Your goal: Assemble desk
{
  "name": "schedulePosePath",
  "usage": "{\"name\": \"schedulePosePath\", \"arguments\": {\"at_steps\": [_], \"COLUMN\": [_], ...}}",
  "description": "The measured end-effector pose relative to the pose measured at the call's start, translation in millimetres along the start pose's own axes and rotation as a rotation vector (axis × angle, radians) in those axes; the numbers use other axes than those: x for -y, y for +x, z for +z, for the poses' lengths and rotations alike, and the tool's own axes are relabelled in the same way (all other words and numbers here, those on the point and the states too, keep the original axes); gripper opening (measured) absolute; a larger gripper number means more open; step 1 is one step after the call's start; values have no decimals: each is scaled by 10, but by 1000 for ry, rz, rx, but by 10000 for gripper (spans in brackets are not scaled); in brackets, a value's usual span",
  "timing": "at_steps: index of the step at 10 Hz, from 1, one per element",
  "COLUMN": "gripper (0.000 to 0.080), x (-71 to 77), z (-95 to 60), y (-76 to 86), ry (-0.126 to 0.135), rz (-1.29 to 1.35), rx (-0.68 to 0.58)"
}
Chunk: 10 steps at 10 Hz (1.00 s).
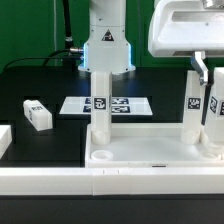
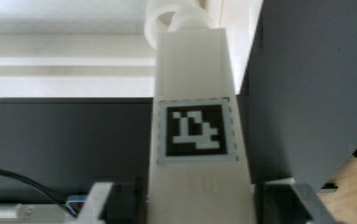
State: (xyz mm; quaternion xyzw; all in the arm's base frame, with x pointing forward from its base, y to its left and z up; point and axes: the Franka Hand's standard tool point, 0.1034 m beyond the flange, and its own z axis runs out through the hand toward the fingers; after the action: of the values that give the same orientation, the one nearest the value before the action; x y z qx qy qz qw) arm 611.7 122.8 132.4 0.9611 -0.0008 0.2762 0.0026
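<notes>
The white tray-like tabletop (image 1: 150, 150) lies rim up near the front of the table. One white leg (image 1: 100, 100) stands upright in its corner at the exterior view's left. A second leg (image 1: 192, 105) stands upright toward the right. My gripper (image 1: 210, 72) comes down at the far right and is shut on a third leg (image 1: 214, 115), held upright beside the second one. In the wrist view this held leg (image 2: 196, 100), with its tag, fills the space between my fingers (image 2: 100, 205), at the gripper (image 2: 193, 208). A fourth leg (image 1: 37, 114) lies loose on the black table at the left.
The marker board (image 1: 70, 104) lies flat behind the tabletop. A long white rail (image 1: 60, 182) runs along the front edge. A white block (image 1: 4, 140) sits at the left edge. The robot base (image 1: 105, 45) stands at the back.
</notes>
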Motion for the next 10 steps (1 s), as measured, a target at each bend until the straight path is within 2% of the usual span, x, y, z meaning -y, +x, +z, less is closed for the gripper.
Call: {"name": "schedulePosePath", "arguments": {"at_steps": [2, 5, 10], "gripper": [288, 288, 288], "x": [28, -7, -59], "z": [22, 34, 67], "y": [11, 81, 43], "ry": [1, -3, -10], "rz": [-57, -83, -81], "rx": [-2, 7, 10]}}
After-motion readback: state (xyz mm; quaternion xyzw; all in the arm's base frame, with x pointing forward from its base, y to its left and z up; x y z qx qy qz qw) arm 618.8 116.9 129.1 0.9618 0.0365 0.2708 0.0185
